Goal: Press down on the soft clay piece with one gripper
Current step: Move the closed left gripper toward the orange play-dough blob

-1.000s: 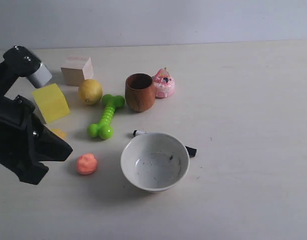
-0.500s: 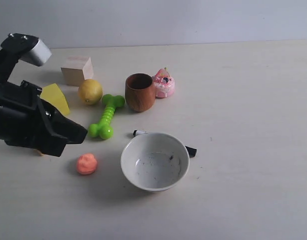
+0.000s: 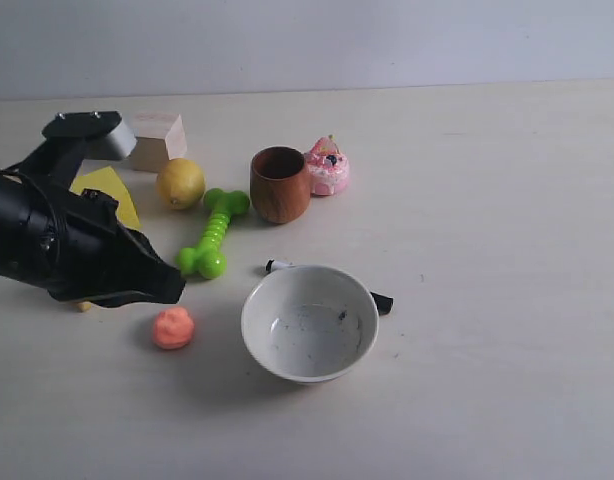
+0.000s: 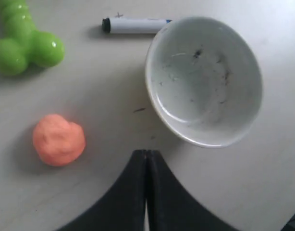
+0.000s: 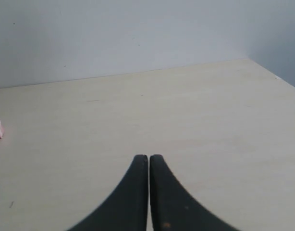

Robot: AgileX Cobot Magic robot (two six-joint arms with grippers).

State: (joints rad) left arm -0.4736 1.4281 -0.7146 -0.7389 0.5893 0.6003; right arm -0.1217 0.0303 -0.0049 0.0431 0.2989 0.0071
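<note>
The soft clay piece (image 3: 173,327) sits as a round lump just to the left of the white bowl (image 3: 309,268), and the left gripper (image 4: 146,153) is on that same side of the bowl, its two black fingers pressed together, holding nothing.

Salmon-orange clay piece (image 3: 173,327), lime-green bone toy (image 3: 212,233), yellow lemon (image 3: 180,183), brown cup (image 3: 280,185), pink cake toy (image 3: 328,167), white bowl (image 3: 309,322) flecked dark, black left claw (image 4: 146,154), beige counter (image 3: 487,200)
</note>
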